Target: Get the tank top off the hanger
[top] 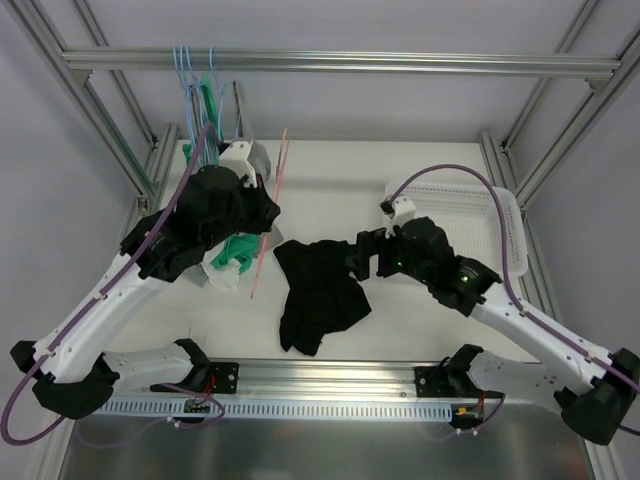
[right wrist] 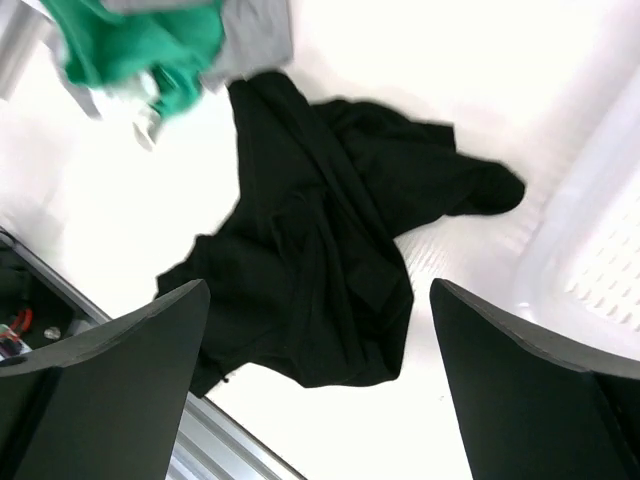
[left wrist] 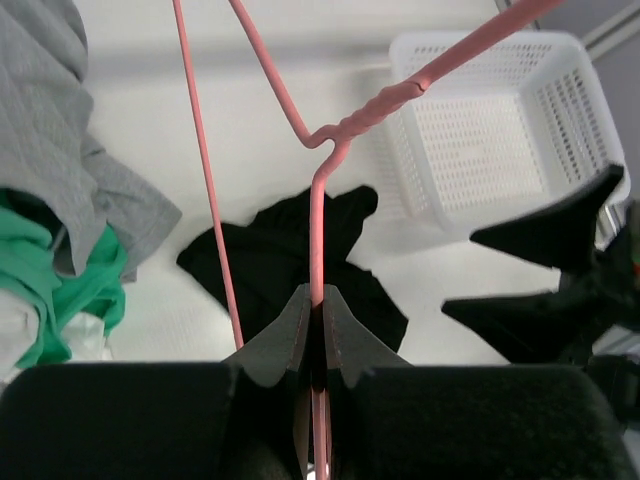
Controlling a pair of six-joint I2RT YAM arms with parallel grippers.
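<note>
left gripper (left wrist: 318, 300): jaws pressed together on the wire of the pink hanger (left wrist: 316, 220), just below its twisted neck, holding it above the white table (top: 340, 180); black tank top (right wrist: 320, 250): off the hanger, lying crumpled on the table between the two arms; right gripper (right wrist: 318, 300): jaws wide apart, gripping nothing, poised directly over the tank top; white basket (top: 512, 225): on the table to the right of the tank top; green garment (left wrist: 70, 290) and grey garment (left wrist: 60, 130): heaped at the left, beside the left arm
</note>
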